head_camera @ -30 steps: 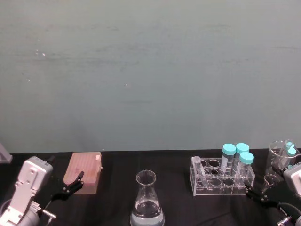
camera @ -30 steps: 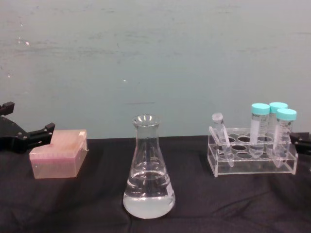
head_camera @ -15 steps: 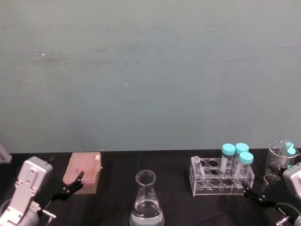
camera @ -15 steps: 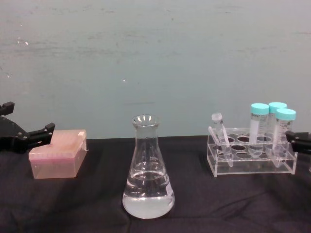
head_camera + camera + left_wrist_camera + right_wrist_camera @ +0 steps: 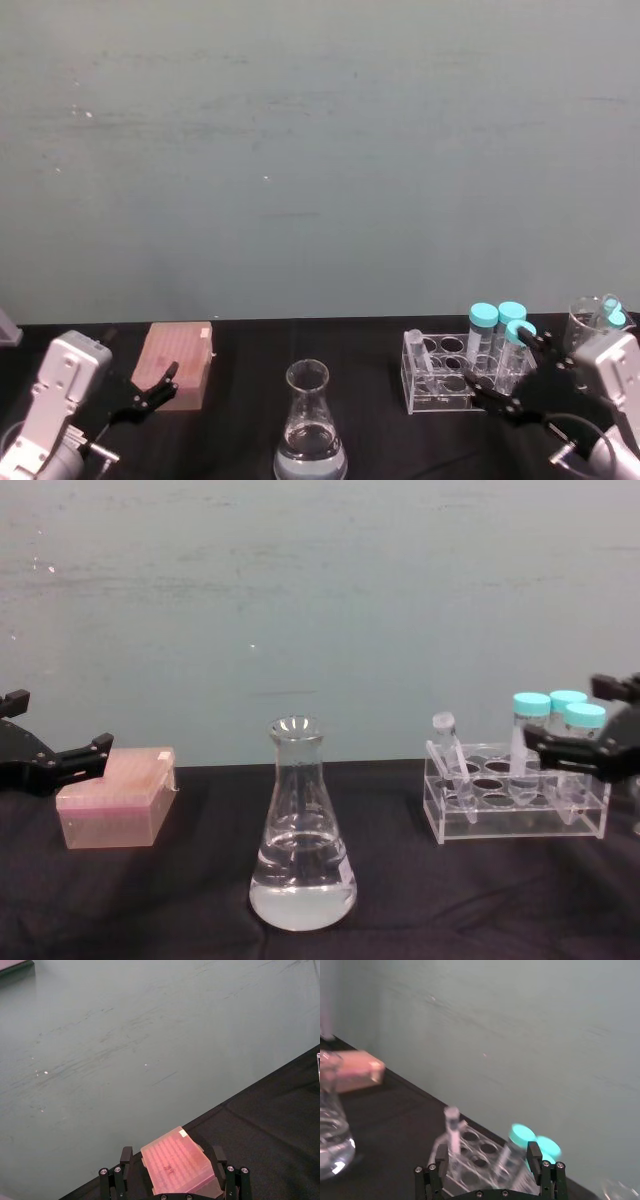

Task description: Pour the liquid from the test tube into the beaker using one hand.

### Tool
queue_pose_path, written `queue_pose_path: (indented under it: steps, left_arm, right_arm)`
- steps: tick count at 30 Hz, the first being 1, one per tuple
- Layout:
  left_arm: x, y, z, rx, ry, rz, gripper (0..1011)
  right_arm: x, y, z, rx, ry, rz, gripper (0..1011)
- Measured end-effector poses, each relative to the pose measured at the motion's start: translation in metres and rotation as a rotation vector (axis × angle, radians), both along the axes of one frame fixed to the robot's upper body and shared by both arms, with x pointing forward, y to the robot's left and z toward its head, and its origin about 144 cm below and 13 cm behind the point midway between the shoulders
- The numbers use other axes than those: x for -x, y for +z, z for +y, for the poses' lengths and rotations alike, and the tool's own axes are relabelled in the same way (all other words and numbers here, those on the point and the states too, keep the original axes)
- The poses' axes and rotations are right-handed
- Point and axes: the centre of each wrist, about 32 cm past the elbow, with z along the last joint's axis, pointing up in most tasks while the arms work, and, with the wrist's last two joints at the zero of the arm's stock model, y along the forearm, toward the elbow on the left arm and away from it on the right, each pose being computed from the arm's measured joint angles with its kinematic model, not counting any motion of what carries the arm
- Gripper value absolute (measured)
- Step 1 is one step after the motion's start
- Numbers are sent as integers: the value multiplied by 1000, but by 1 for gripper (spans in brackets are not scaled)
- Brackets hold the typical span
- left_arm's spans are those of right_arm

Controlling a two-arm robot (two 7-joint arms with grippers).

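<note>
The test tube (image 5: 417,351) leans in a hole at the left end of the clear rack (image 5: 437,400), open mouth up. 3 teal-capped tubes (image 5: 483,334) stand at the rack's right end. The flask (image 5: 310,424) stands to the left of the rack and nearer the robot, well apart from it, upright, with clear liquid (image 5: 302,890) filling its wide base. A pink box (image 5: 178,364) lies farther left. Everything rests on a table (image 5: 245,350) covered in black cloth, which runs back to a plain pale green-grey wall (image 5: 320,150) marked with faint scuffs. The right gripper (image 5: 500,362) hovers at the right end of the rack with its 2 black fingers spread wide and nothing held. In the chest view the right gripper (image 5: 562,709) shows one finger crossing in front of the capped tubes and the other higher, off to the right; whether it touches them I cannot tell. In the right wrist view the right gripper (image 5: 488,1152) frames the rack, with the test tube (image 5: 452,1127) just inside one finger. The left gripper (image 5: 140,355) sits low at the left beside the pink box, also wide open and empty.
</note>
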Motion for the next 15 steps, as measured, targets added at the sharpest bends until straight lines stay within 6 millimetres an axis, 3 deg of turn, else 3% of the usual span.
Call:
queue_pose_path:
  steps: [15]
  left_arm:
    - [0,0,0,0,0,0,1000]
  right_arm:
    - [-36,12,33,6,98,-20,1003]
